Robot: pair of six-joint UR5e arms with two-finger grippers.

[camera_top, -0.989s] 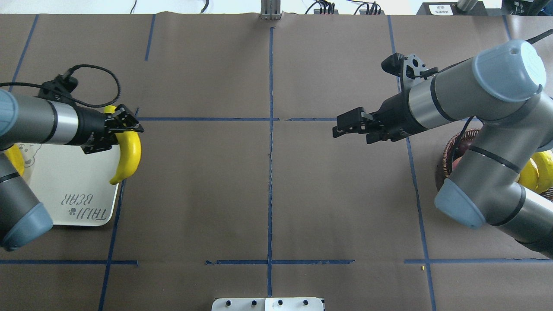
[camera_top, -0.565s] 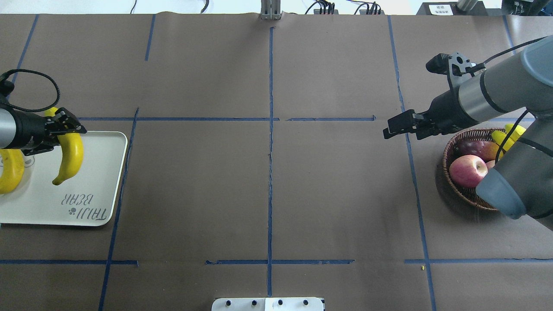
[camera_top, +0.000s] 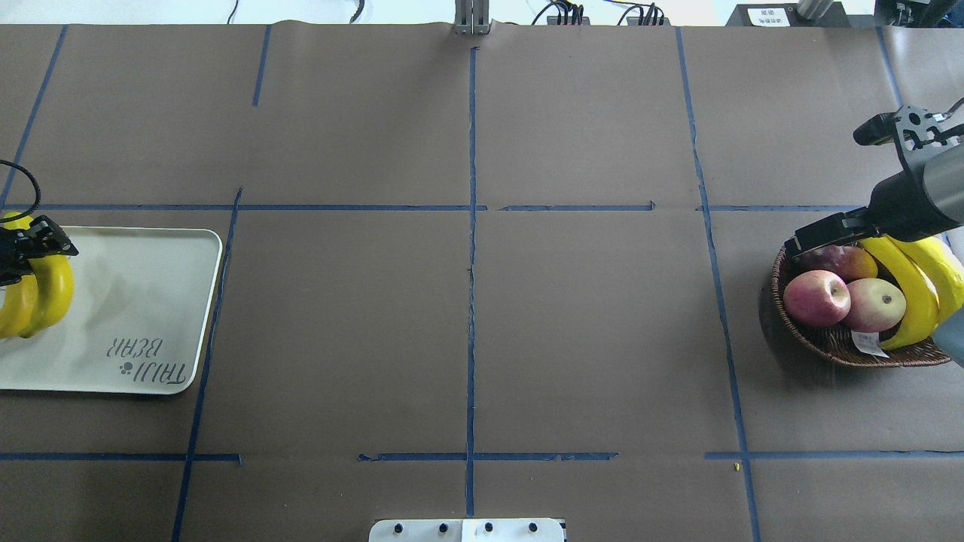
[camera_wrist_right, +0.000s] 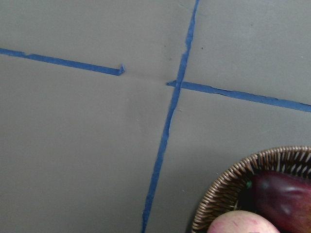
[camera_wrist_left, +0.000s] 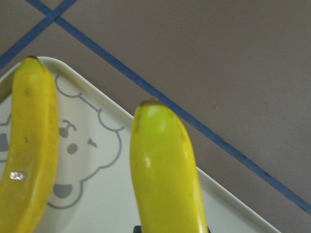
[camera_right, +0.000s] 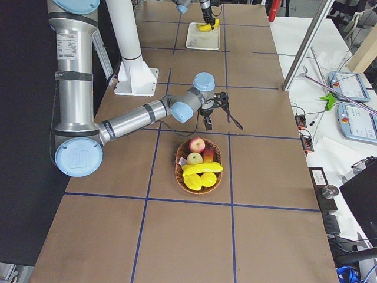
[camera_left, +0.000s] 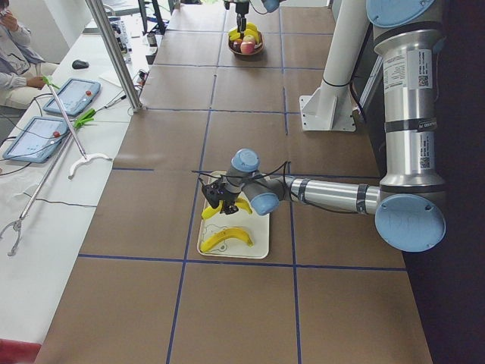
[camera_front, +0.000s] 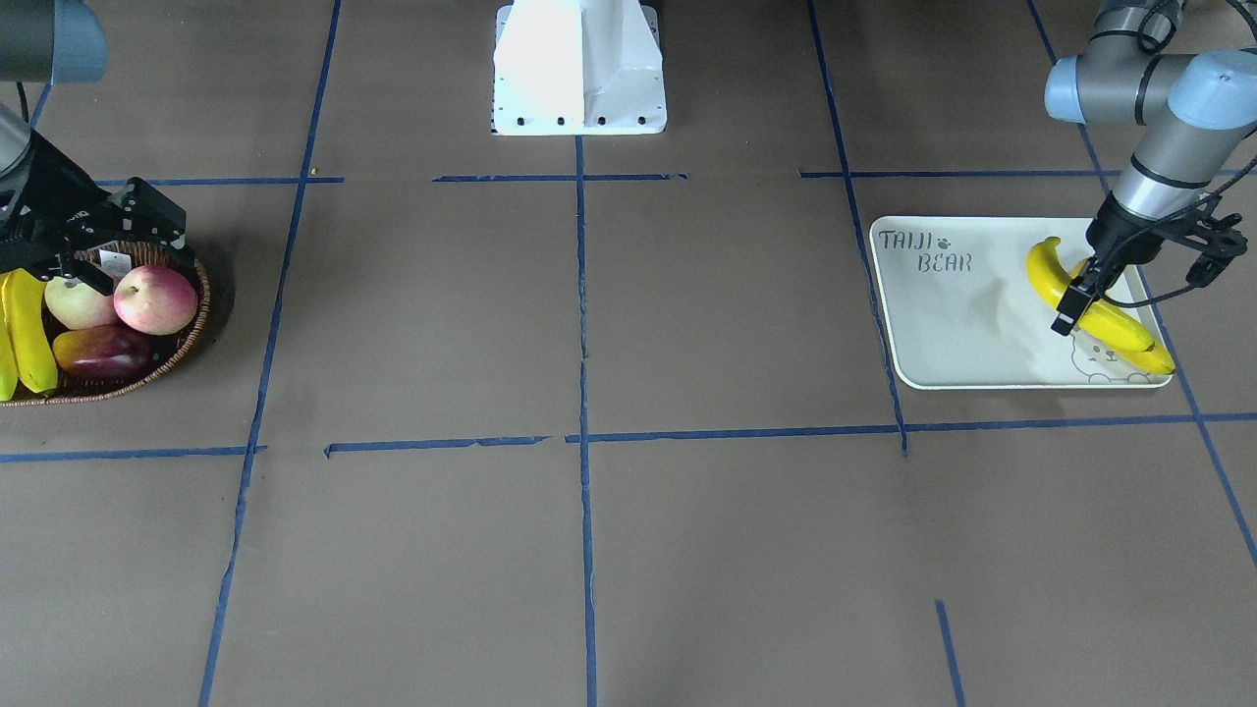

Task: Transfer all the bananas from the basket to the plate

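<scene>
My left gripper (camera_top: 32, 242) is shut on a yellow banana (camera_top: 54, 290) and holds it over the left part of the off-white plate (camera_top: 151, 301), beside a second banana (camera_top: 13, 310) that lies on it. The left wrist view shows the held banana (camera_wrist_left: 167, 179), the lying banana (camera_wrist_left: 31, 150) and the plate (camera_wrist_left: 112, 206). My right gripper (camera_top: 817, 235) is open and empty above the far rim of the wicker basket (camera_top: 828, 352). At least one banana (camera_top: 915, 290) lies in the basket, with more yellow fruit (camera_top: 947, 275) beside it.
The basket also holds a red apple (camera_top: 817, 297), a pale apple (camera_top: 874, 303) and a dark red fruit (camera_top: 837, 261). Blue tape lines cross the brown table cover. The robot's white base (camera_front: 579, 69) stands at the table's near edge.
My left gripper has carried the banana left, from the plate's right edge to beside the lying banana. My right arm has drawn back right, from mid-table to the basket.
</scene>
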